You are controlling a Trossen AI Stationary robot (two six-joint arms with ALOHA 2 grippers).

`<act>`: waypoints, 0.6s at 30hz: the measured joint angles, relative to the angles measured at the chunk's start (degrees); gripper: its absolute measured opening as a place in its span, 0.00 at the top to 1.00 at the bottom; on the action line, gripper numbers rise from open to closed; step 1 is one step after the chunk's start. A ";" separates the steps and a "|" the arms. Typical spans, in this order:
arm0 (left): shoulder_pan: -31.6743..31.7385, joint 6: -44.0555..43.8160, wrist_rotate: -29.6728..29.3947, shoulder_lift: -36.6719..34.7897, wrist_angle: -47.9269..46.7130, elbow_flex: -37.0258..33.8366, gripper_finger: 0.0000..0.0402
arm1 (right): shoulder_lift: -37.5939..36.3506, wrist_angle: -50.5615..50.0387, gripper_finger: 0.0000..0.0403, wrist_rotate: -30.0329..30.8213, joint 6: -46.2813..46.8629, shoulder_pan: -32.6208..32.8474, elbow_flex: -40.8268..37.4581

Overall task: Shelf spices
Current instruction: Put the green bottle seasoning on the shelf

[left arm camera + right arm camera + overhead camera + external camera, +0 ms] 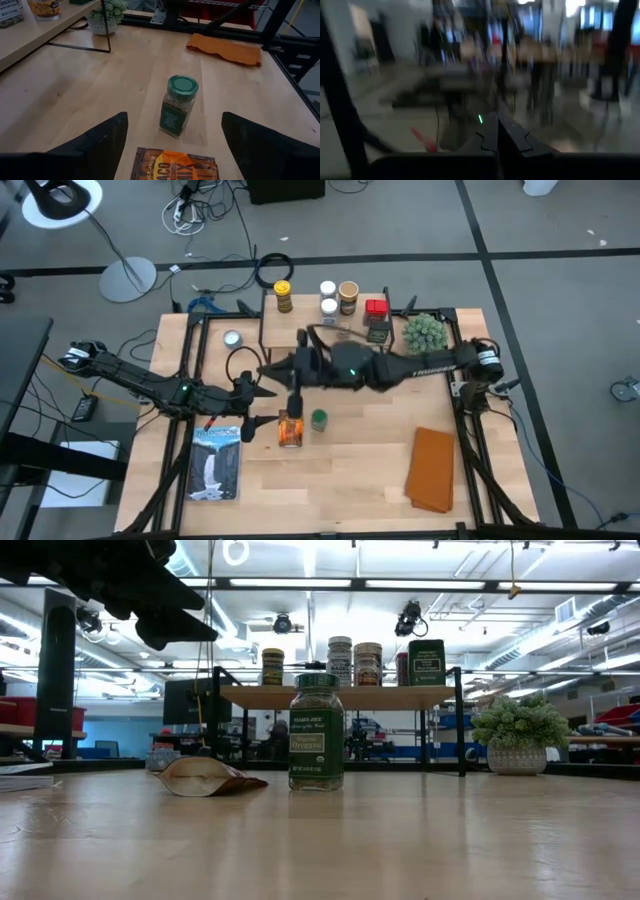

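The step in hand looks like a pick of one of the two spices not yet shelved: the orange packet (290, 430) lying flat at lower centre of the high view, or the green-lidded jar (177, 105) standing upright just to its right. The left gripper (262, 408) sits left of the packet with its jaws spread wide and nothing between them; in the left wrist view the two dark fingers frame the jar at centre, with the packet's top edge at the bottom of the frame. To do this well, I would choose one target clearly (the jar is the easier grasp, being upright and narrow), centre it between the jaws and avoid nudging the packet beside it.

The shelf (300, 330) lies in the upper centre of the high view, already carrying several jars, a red tin and a dark box.

The right arm stretches in from the right edge across the middle, its gripper (295, 402) hanging above the packet, jaws closed on nothing. It may crowd the left arm's path.
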 joint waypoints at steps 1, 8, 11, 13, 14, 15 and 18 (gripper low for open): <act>0.00 0.01 0.07 0.00 -0.03 0.01 0.18 | -0.58 -4.51 1.00 -0.39 2.84 -0.92 0.00; 0.00 1.43 0.53 -0.01 -0.29 0.00 0.18 | -4.72 -36.58 1.00 1.46 21.36 -3.49 0.02; 0.00 1.49 0.51 0.00 -0.29 0.00 0.18 | -6.07 -49.35 1.00 3.90 30.27 -2.58 0.02; 0.00 1.49 0.51 0.00 -0.31 0.00 0.18 | -6.80 -57.28 1.00 4.81 36.77 -0.73 0.02; 0.00 1.49 0.51 0.00 -0.31 0.00 0.18 | -7.04 -61.29 1.00 5.13 40.26 0.51 0.02; 0.00 1.49 0.51 -0.01 -0.29 0.00 0.18 | -7.09 -65.09 1.00 5.51 44.20 1.89 0.07; 0.00 1.49 0.51 0.00 -0.31 0.02 0.18 | -6.94 -75.76 1.00 5.77 55.83 6.89 0.07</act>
